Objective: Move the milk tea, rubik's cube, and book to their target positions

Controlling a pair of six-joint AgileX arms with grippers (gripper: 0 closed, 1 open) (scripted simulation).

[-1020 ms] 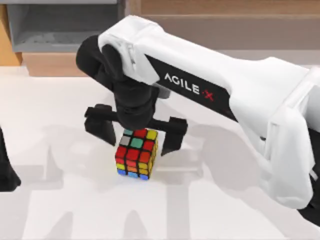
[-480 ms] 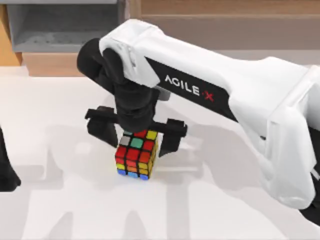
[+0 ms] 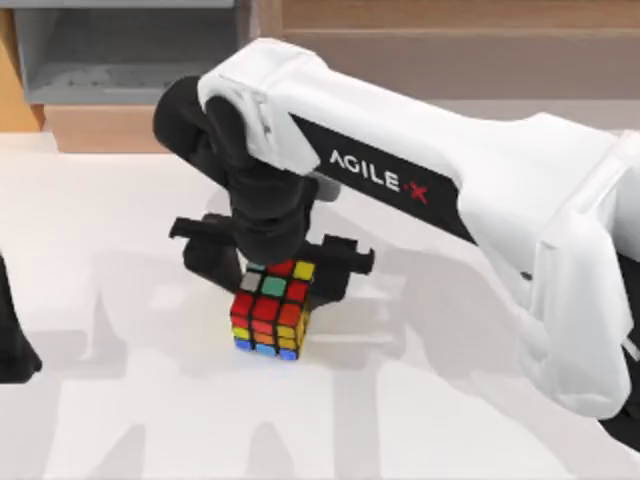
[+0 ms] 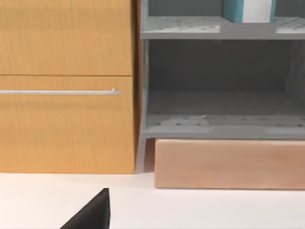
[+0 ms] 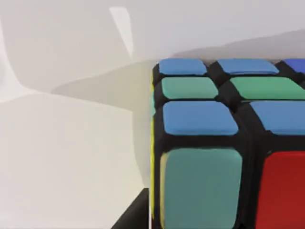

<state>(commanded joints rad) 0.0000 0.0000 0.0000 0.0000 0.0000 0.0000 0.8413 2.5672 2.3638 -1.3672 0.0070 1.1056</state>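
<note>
Rubik's cube (image 3: 271, 309) sits between the right gripper (image 3: 270, 258) jaws (contact hidden).

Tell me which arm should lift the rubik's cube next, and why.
Right. The right gripper already straddles the rubik's cube on the table, one finger on each side, close to its faces. The left arm sits parked at the table's left edge, away from the cube.

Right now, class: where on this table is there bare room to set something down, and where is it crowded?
Bare tabletop runs along the near edge, below the rubik's cube. It is crowded at the cube, where the right gripper straddles it. The left arm sits parked at the left edge.
</note>
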